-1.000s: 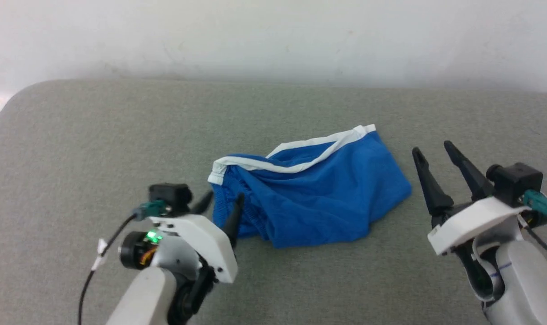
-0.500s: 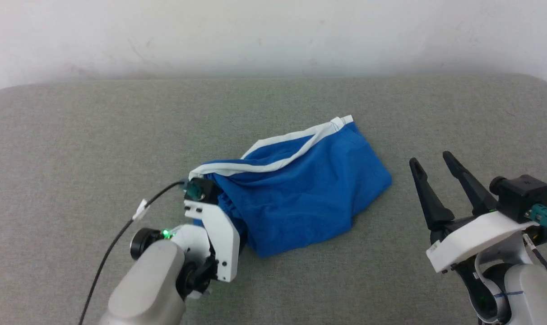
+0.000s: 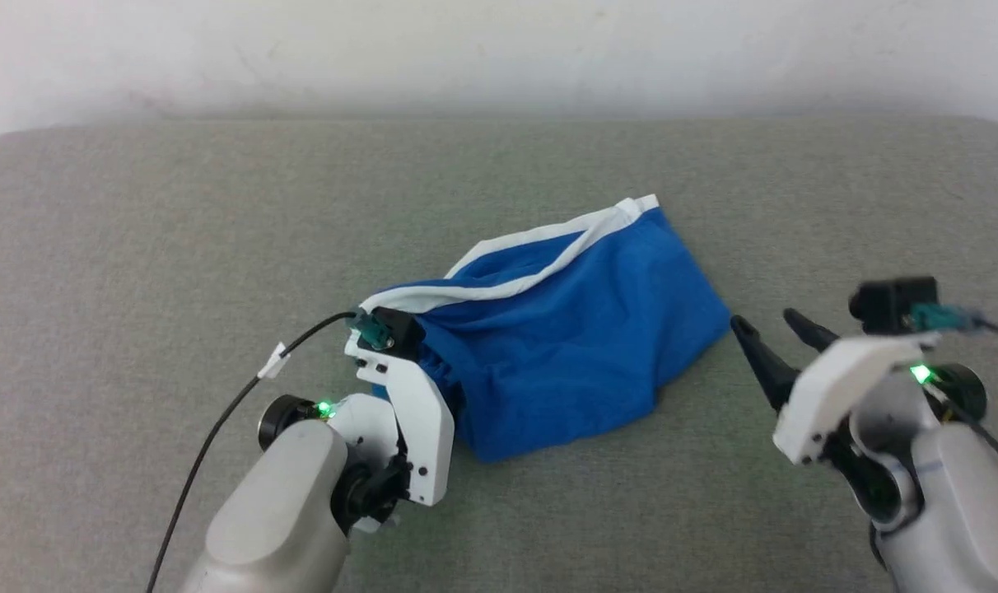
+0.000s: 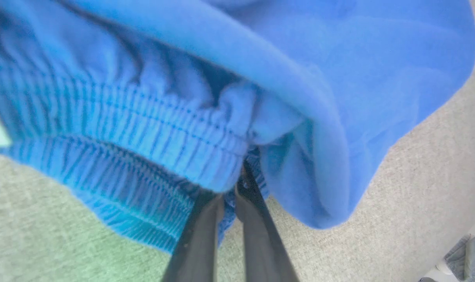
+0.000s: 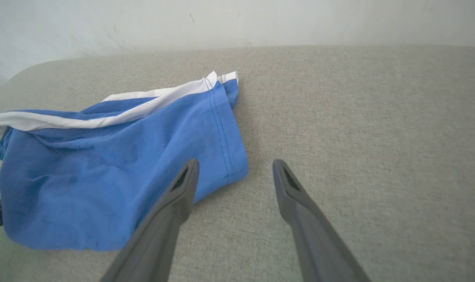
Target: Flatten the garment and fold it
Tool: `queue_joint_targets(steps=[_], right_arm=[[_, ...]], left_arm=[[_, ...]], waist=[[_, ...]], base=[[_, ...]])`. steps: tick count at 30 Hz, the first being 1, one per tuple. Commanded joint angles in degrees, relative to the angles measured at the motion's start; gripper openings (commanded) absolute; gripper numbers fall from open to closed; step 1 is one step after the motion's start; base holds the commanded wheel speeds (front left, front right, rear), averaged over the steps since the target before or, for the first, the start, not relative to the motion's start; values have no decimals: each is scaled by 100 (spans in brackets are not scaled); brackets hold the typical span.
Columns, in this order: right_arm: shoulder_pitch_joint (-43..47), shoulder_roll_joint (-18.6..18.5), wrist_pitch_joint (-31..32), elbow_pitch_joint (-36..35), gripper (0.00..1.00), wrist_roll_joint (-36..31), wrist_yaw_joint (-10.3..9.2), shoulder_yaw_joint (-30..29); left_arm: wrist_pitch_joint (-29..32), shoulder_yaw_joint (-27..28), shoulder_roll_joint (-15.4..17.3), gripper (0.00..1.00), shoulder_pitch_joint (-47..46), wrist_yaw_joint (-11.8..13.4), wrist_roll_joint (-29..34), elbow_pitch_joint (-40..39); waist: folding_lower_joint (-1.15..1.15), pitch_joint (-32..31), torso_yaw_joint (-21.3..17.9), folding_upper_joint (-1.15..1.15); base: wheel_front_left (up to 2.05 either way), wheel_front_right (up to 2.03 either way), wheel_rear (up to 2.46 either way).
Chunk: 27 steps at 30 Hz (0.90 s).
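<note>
Fingers (image 4: 198, 235) of left gripper (image 4: 237, 184) are pinched together on the gathered elastic waist (image 4: 143, 129) of the garment (image 3: 565, 346), at its left end. Garment lies crumpled mid-way across the grey padded surface (image 3: 137, 247), white hem band (image 5: 171, 96) along the far edge. Then right gripper (image 3: 761, 319): jaws spread, empty, just beside the garment's right corner; can't tell if touching.

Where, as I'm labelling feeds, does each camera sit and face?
Left wrist: on the left arm, facing along the left gripper, closed on the garment at its waist.
Right wrist: on the right arm, facing along the open right gripper toward the garment's corner.
Head: on the head, facing down at the cushion; both grippers show.
All share the garment.
</note>
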Motion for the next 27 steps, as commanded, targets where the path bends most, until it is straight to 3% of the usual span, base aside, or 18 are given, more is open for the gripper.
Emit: queue_joint_targets(steps=[1, 11, 15, 16, 18, 19, 27], right_arm=[[-175, -9, 31, 107, 100, 56, -4, 43], [-1744, -50, 754, 2485, 100, 471, -4, 630], [-1997, 40, 1336, 3299, 100, 701, -4, 895], [-2017, 72, 1530, 3456, 62, 782, -4, 969], [-2043, 126, 1807, 3620, 10, 981, -4, 1096], [-2048, 144, 1863, 3640, 0, 1092, -4, 1132], [-1941, -123, 1097, 2874, 0, 1740, -4, 1312]], left_arm=[[-15, -61, 30, 0, 223, 35, 20, 100], [-327, -95, 81, 0, 140, 84, 159, -1215], [-392, -119, 126, 0, 229, 105, 184, -1645], [-404, -128, 134, 0, 262, 115, 190, -1730], [-430, -142, 155, 0, 326, 137, 202, -1869], [-446, -143, 163, 0, 358, 146, 201, -1925], [-653, -81, 356, 0, 689, 232, 223, -2171]], waist=[[0, 101, 157, 0], [0, 439, 785, 0], [0, 518, 898, 0], [0, 527, 914, 0], [0, 535, 929, 0], [0, 529, 930, 0], [0, 177, 758, 0]], base=[[0, 0, 0], [0, 0, 0], [0, 0, 0], [0, 0, 0], [0, 0, 0], [0, 0, 0], [0, 0, 0]])
